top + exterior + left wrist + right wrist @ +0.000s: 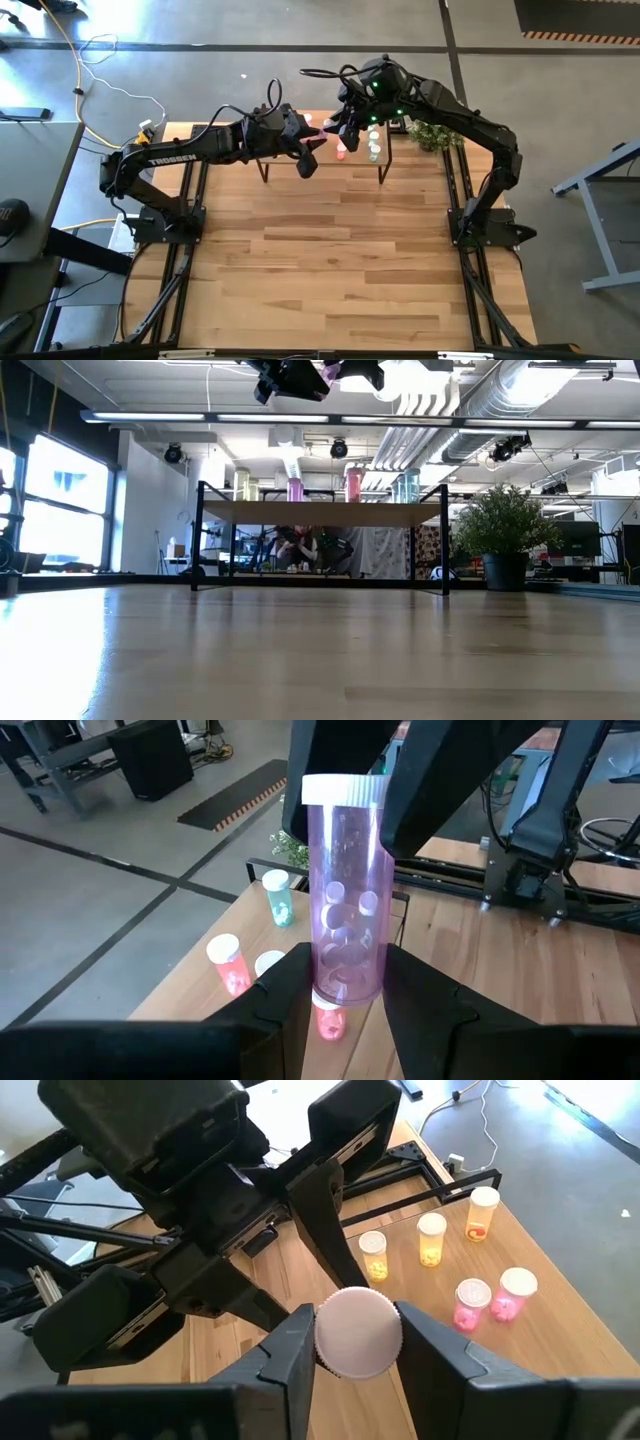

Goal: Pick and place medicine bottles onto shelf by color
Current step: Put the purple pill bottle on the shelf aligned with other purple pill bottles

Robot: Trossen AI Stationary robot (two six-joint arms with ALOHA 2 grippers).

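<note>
A handover is judged to be in hand above the shelf (322,152): a pink medicine bottle (345,900) is clamped low on its body by the left gripper (345,988), while its white cap (357,1332) is pinched by the right gripper (358,1342). Next, release by one gripper is called for, then placement beside the pink bottles (487,1300). A wood-plank table (330,260) stands in an open workshop with a potted plant (505,532).

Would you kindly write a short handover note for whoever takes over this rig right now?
Left gripper: shut on the base of the pink bottle, above the shelf.
Right gripper: shut on that bottle's white cap.
Done: yellow bottles, pink bottles, green bottles and red bottles stand on the shelf.
Left: probably release one grip, then set the held bottle beside the pink ones.
</note>
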